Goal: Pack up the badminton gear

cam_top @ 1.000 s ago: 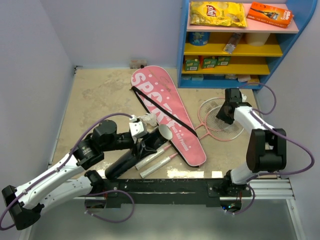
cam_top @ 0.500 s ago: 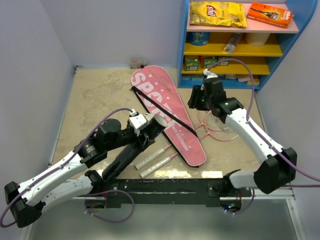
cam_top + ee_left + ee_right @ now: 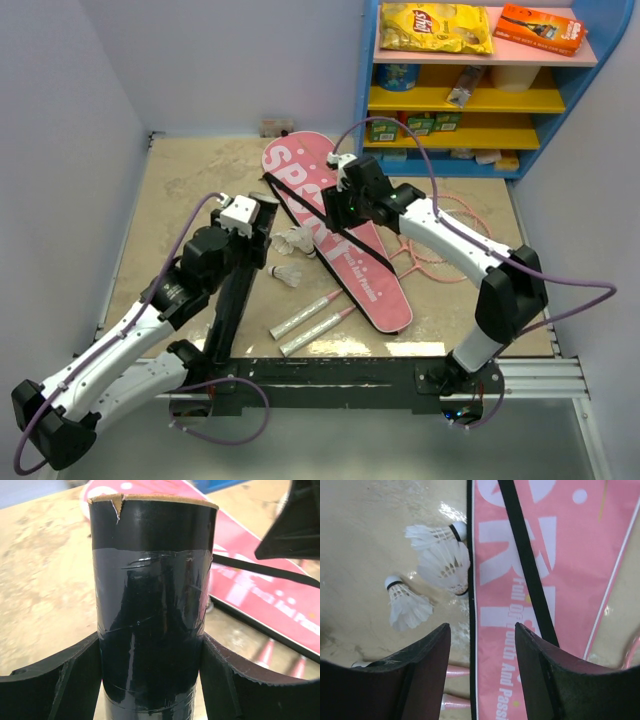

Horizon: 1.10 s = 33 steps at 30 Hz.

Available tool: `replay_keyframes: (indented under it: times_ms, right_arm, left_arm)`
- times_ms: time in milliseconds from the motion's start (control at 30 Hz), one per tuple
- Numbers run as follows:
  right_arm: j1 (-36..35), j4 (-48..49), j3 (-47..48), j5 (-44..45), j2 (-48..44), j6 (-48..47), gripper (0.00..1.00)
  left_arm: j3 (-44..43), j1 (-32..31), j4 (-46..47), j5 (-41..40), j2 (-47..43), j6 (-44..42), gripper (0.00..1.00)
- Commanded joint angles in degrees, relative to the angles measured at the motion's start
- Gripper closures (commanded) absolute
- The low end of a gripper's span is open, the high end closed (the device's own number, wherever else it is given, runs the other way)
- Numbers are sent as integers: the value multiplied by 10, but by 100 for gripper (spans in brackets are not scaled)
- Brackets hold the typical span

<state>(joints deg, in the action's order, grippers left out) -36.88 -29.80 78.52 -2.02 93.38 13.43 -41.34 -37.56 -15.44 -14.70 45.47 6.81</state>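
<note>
Jaws on my left gripper [image 3: 151,639] clamp the long black tube [image 3: 150,570] below its torn open mouth. Those on my right gripper [image 3: 481,626] hang spread and empty over the edge of the pink bag [image 3: 570,580]. Descending here, I may snag the bag's black strap [image 3: 522,555]. The tube could slide on its glossy tape, and I can't tell whether its foot rests down. The feather shuttlecocks [image 3: 442,560] beside the bag would crush under a hard pinch.

Yellow snack packet [image 3: 436,27] and orange box [image 3: 541,28] side by side atop blue shelf unit [image 3: 366,90], back right.
</note>
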Motion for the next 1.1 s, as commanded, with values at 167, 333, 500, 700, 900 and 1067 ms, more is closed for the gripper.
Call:
replay_keyframes:
  times_ms: [167,333,500,700,900,1067]
  right_arm:
    - [-64,-7,116,-16,90,-132,39]
    - [-80,-15,164,-40,144,-183,38]
    - [-89,-39,207,-46,184,-206,37]
    - [-90,-55,234,-61,214,-220,37]
    - [-93,-71,247,-79,235,-224,37]
    - [-93,-77,248,-98,244,-227,37]
  left_arm:
    - [-19,13,-13,-154,18,47,79]
    - [-20,20,-20,-175,19,54,78]
    - [-20,22,-25,-185,21,58,78]
    - [-20,26,-22,-181,19,58,77]
    - [-20,28,-21,-175,17,56,77]
    - [-20,32,-20,-170,19,54,77]
